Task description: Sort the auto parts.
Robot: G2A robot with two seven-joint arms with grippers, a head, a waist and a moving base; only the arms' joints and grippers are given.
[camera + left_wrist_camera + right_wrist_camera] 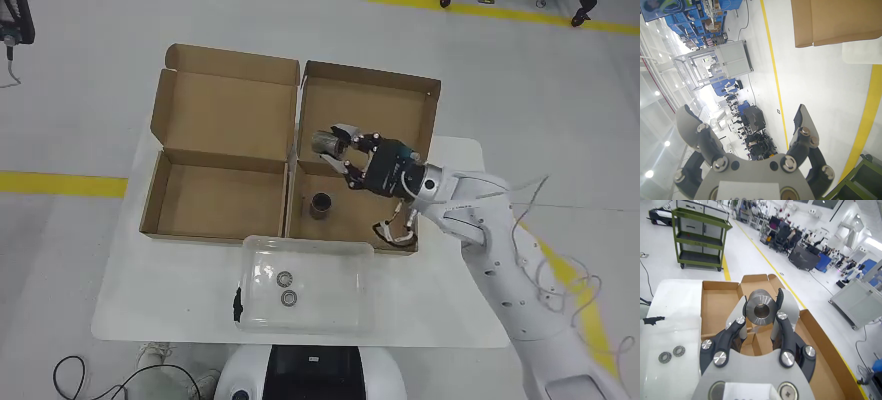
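Note:
My right gripper (335,146) is shut on a grey metal sleeve (324,143), held lying sideways above the far part of the right cardboard box (418,120). The right wrist view shows the sleeve (759,309) with its bore facing the camera, clamped between both fingers (780,298). A darker sleeve (320,206) stands on that box's floor. Two ring bearings (286,287) lie in the clear plastic tray (306,243) at the table's front; the bearings (671,354) are apart from the gripper. My left gripper (743,108) hangs open with nothing in it, off the table over the floor.
The left cardboard box (215,200) stands open beside the right one, both lids folded back. A black scrap (238,303) lies at the tray's left edge. White table (455,290) is bare to the right of the tray. A green cart (698,237) stands on the floor beyond.

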